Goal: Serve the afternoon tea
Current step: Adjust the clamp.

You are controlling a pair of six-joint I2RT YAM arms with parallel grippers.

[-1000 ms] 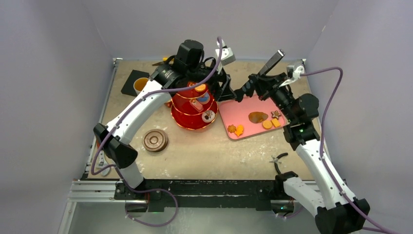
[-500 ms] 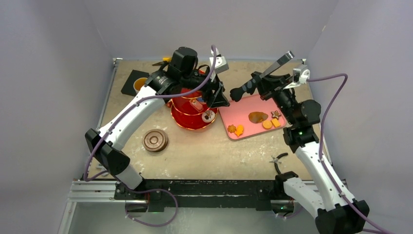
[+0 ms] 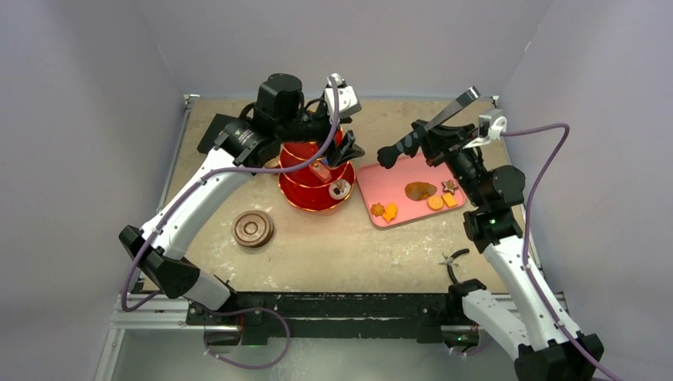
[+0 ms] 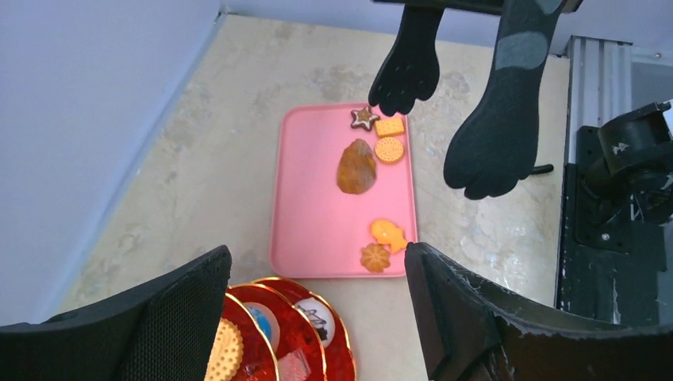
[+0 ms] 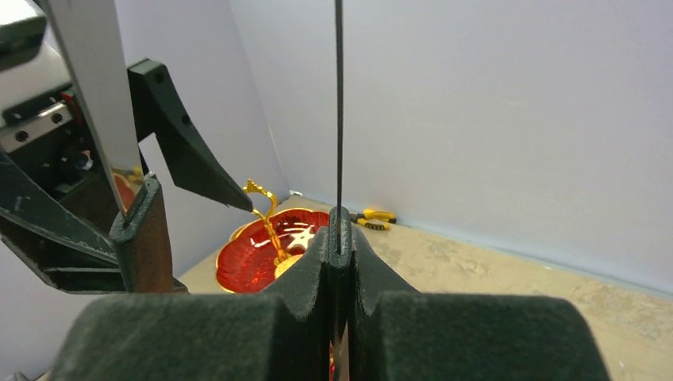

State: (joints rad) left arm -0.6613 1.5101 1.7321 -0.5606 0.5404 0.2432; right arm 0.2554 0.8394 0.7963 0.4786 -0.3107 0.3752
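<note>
Tabletop (image 3: 357, 246): the red three-tier stand (image 3: 313, 186) is set centre, toward the far edge, with the pink tray (image 3: 401, 214) just beside it on the right. Black tongs (image 3: 393, 151) are clamped in the right gripper (image 5: 340, 238), long axis slanting from far right toward the stand, tips over the tray's far corner. The left gripper (image 4: 317, 254) is spread wide and empty above the stand. Pastries (image 3: 420, 190) on the tray lie nearward of the tips, closer to the right arm.
</note>
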